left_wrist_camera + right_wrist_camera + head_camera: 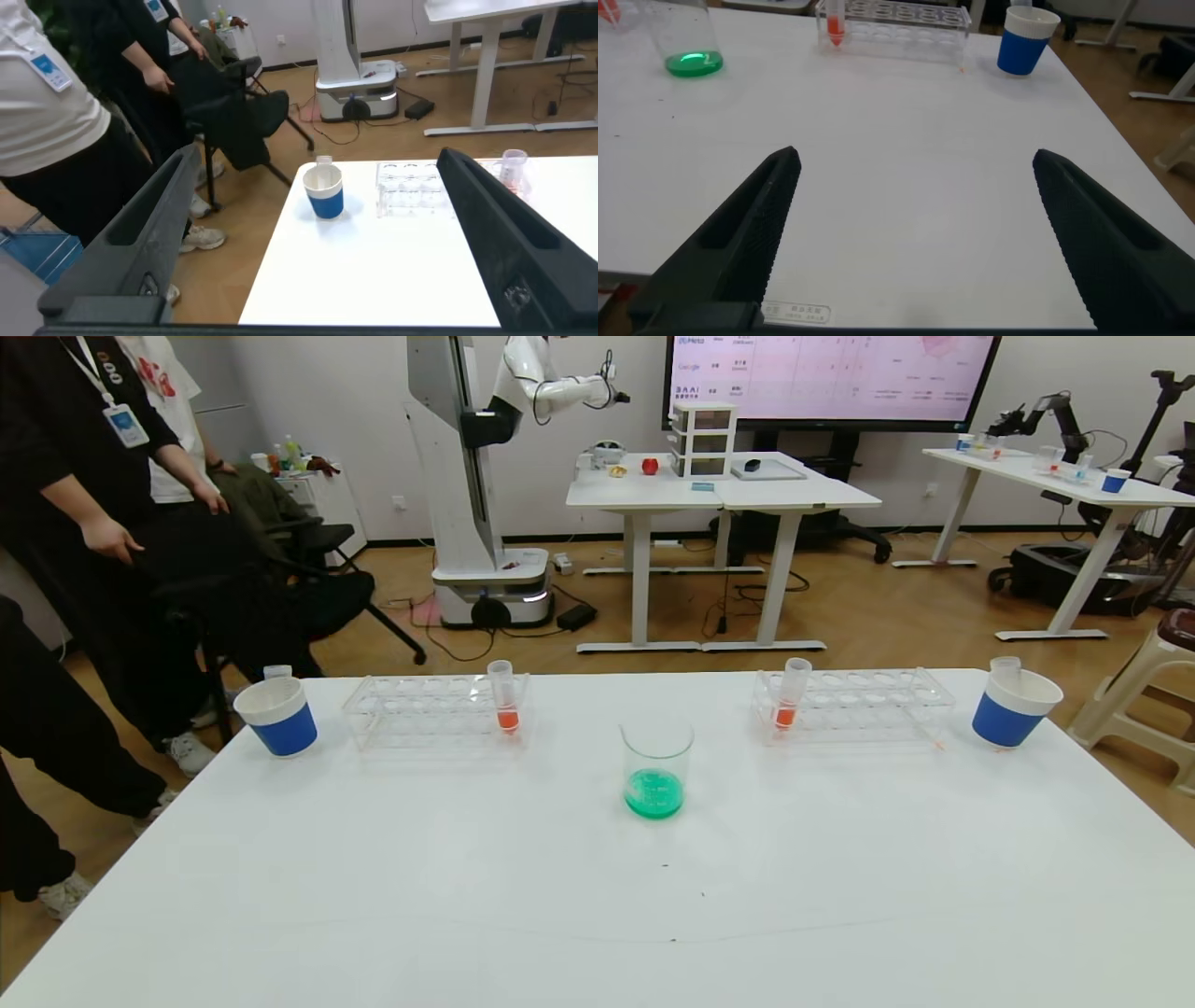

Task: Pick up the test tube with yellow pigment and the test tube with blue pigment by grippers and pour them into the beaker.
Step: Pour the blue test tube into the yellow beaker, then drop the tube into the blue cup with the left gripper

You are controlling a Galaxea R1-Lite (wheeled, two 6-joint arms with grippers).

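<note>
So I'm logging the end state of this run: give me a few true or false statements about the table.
1. The beaker holds green liquid. True.
2. Each rack holds two orange-red tubes. False: the left rack and right rack each hold one.
3. The right tool is open over bare table. True.
4. The left tool grips a tube. False: it is open and empty.
5. A blue-and-white cup stands at the table's left end. True.
</note>
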